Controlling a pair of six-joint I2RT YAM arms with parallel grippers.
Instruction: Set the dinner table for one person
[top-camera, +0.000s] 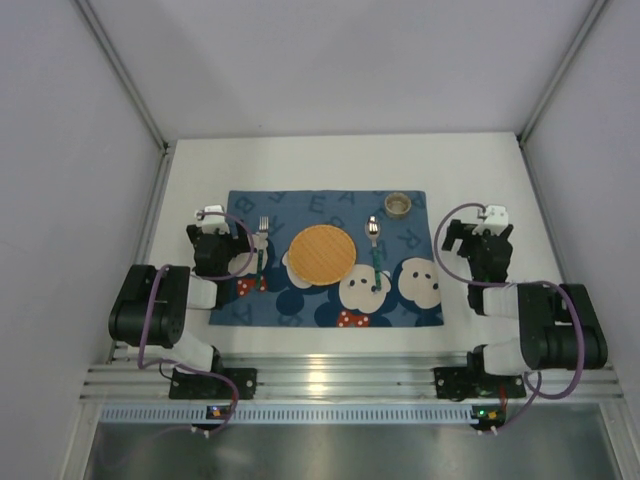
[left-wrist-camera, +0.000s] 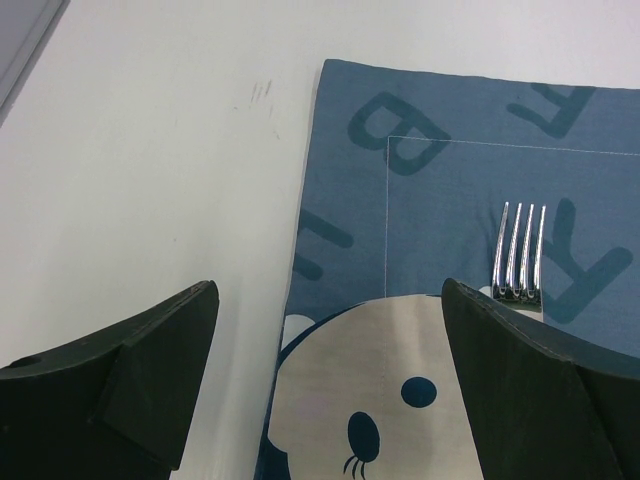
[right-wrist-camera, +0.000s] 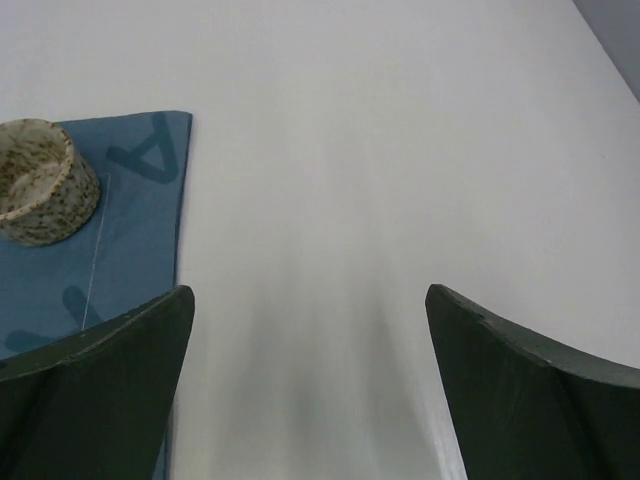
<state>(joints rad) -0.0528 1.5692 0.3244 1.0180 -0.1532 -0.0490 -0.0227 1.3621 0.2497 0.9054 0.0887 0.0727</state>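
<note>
The white dinner table (top-camera: 330, 160) carries a blue bear-print placemat (top-camera: 300, 305). On the mat lie an orange round plate (top-camera: 321, 253) in the middle, a fork (top-camera: 262, 245) to its left, a spoon (top-camera: 374, 245) to its right and a small speckled cup (top-camera: 398, 204) at the far right corner. My left gripper (top-camera: 212, 225) is open and empty over the mat's left edge; the fork's tines (left-wrist-camera: 519, 260) show just beyond its right finger. My right gripper (top-camera: 478, 225) is open and empty over bare table right of the mat; the cup (right-wrist-camera: 35, 180) lies to its left.
Grey walls with metal posts (top-camera: 125, 75) close in the table on the left, right and back. A ribbed aluminium rail (top-camera: 330, 385) runs along the near edge by the arm bases.
</note>
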